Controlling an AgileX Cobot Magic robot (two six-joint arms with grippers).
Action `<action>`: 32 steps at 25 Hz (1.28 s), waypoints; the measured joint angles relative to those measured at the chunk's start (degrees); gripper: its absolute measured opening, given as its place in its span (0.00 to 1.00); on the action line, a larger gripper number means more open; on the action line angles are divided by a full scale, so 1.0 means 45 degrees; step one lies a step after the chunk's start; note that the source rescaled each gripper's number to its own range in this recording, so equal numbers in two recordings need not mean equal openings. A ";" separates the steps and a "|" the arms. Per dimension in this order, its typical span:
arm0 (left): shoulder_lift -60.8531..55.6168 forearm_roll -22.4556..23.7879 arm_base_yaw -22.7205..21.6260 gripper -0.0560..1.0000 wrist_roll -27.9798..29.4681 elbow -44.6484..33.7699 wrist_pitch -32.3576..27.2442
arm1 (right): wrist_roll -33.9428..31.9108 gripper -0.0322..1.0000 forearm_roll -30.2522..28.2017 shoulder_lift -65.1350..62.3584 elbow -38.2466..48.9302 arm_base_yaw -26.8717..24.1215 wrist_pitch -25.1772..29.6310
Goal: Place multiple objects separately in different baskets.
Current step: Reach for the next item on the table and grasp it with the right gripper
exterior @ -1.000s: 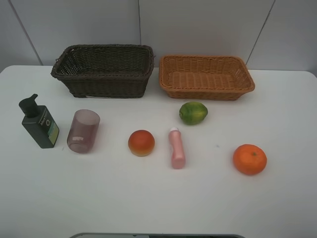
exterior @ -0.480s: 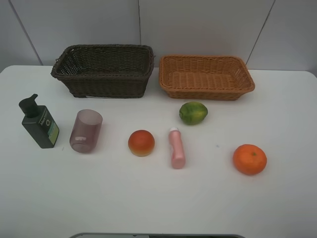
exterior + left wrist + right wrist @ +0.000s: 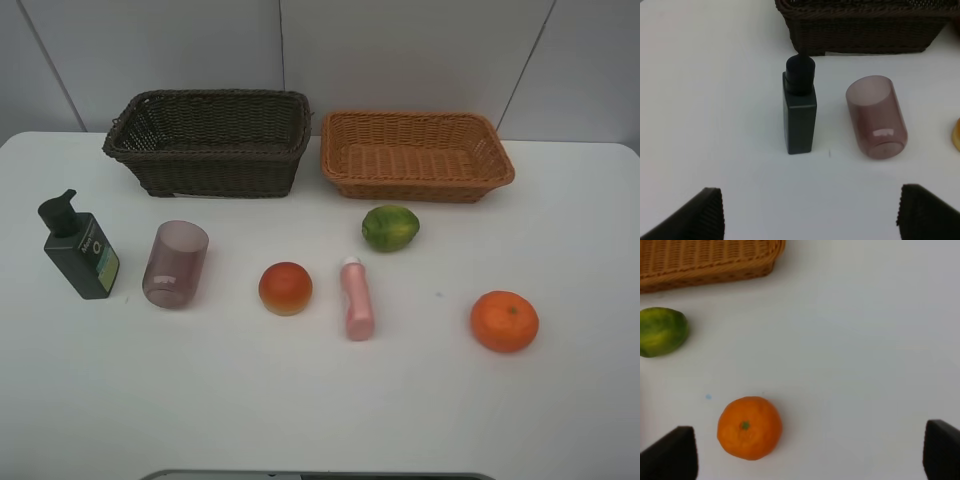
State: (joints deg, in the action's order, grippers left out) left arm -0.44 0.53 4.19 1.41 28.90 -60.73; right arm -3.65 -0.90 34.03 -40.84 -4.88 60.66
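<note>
Objects sit loose on the white table (image 3: 300,410) in the high view, none sorted yet: dark green pump bottle (image 3: 78,250), purple cup (image 3: 175,264), red-orange fruit (image 3: 285,288), pink bottle (image 3: 357,300), green fruit (image 3: 390,228) and orange (image 3: 504,321), all in front of the empty dark brown basket (image 3: 210,140) and tan basket (image 3: 415,158).

From the left wrist, the left gripper (image 3: 810,215) is spread and empty, short of bottle and cup. The cup seems to lie on its side and could roll at a glancing touch.

From the right wrist, the right gripper (image 3: 810,455), wide apart and holding nothing, hangs near the orange, which may likewise roll on the smooth top. Pale wall (image 3: 400,50) panels stand behind.
</note>
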 joint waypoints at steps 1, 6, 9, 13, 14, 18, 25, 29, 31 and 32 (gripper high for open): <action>0.0000 0.0000 0.0000 0.82 0.0000 0.0000 0.0000 | 0.0000 1.00 0.0000 0.0774 -0.0361 0.0000 -0.0012; 0.0000 0.0000 0.0000 0.82 0.0000 0.0000 0.0000 | -0.0040 1.00 -0.0011 0.3672 -0.1599 0.1567 -0.0567; 0.0000 0.0000 0.0000 0.82 0.0000 0.0000 0.0000 | -0.0040 1.00 0.0014 0.4973 -0.1910 0.3292 -0.1208; 0.0000 0.0000 0.0000 0.82 0.0000 0.0000 0.0000 | -0.0040 1.00 0.0057 0.6565 -0.1962 0.4632 -0.1784; 0.0000 0.0000 0.0000 0.82 0.0000 0.0000 0.0000 | -0.0040 1.00 0.0076 0.6901 -0.1962 0.4784 -0.1826; 0.0000 0.0000 0.0000 0.82 0.0000 0.0000 0.0000 | -0.0040 1.00 0.0087 0.8350 -0.1962 0.5101 -0.1971; 0.0000 0.0000 0.0000 0.82 0.0000 0.0000 0.0000 | -0.0040 1.00 0.0111 1.0263 -0.1970 0.5147 -0.2416; 0.0000 0.0000 0.0000 0.82 0.0000 0.0000 0.0000 | -0.0040 1.00 0.0200 1.0585 -0.1970 0.5147 -0.2474; 0.0000 0.0000 0.0000 0.82 0.0000 0.0000 0.0000 | -0.0040 1.00 0.0200 1.0585 -0.1985 0.5155 -0.2512; 0.0000 0.0000 0.0000 0.82 0.0000 0.0000 0.0000 | -0.0040 1.00 0.0200 1.0585 -0.1985 0.5155 -0.2513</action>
State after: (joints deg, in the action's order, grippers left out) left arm -0.44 0.53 4.19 1.41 28.90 -60.73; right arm -3.83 0.00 81.66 -49.77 18.31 49.35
